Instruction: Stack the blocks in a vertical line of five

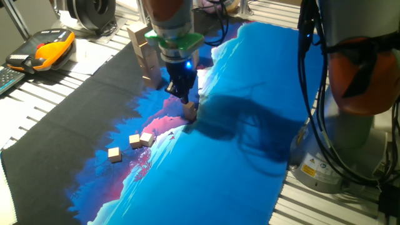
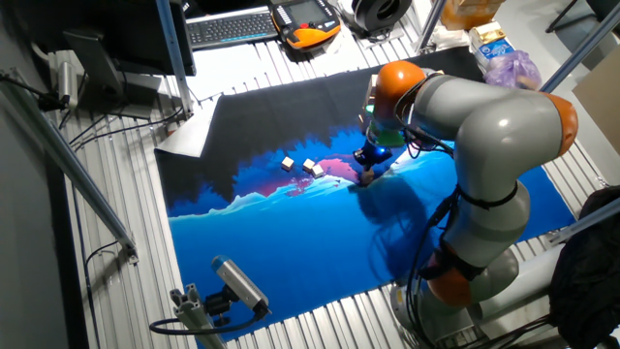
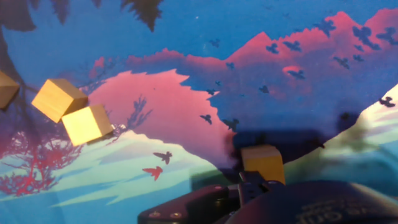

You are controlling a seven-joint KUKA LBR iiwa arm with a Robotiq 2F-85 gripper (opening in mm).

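The gripper (image 1: 187, 100) is hanging low over the printed mat (image 1: 250, 125), right at one block (image 1: 190, 110) lying just beneath its fingertips; whether the jaws are clamping it or standing apart I cannot tell. Three more blocks are waiting to the side: two touching (image 3: 73, 111) and one a little apart (image 1: 114, 154). A stack is already showing. The arm should be centring squarely on the cube, gripping flat faces, and lifting straight up.
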